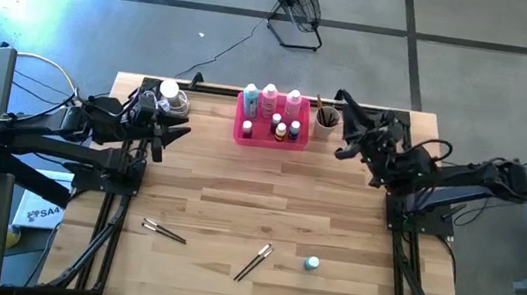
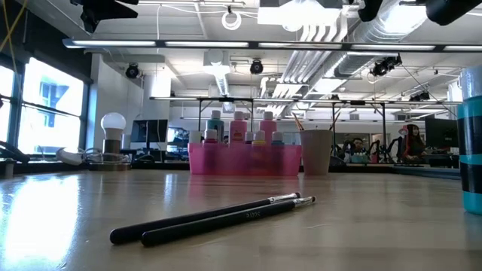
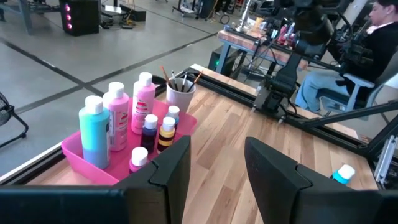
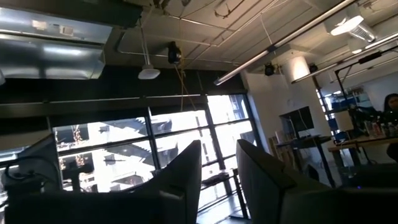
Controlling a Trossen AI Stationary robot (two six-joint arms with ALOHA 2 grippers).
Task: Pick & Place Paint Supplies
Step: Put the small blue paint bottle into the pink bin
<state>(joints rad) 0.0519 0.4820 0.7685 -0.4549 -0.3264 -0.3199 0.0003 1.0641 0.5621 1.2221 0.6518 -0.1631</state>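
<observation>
While both arms wait at the far corners of the table, the pink tray at the middle of the far edge serves as the landmark. Three tall white-capped bottles stand along its back, with small bottles in front of them. A pale cup holding brushes stands just beside the tray on the right. Left of the tray, the left gripper points toward it, fingers partly spread and holding nothing. Right of the cup, the right gripper is tilted up toward the ceiling, a narrow gap between its fingers, also empty. Well in front of the tray lie two pairs of dark brushes and a small teal bottle.
</observation>
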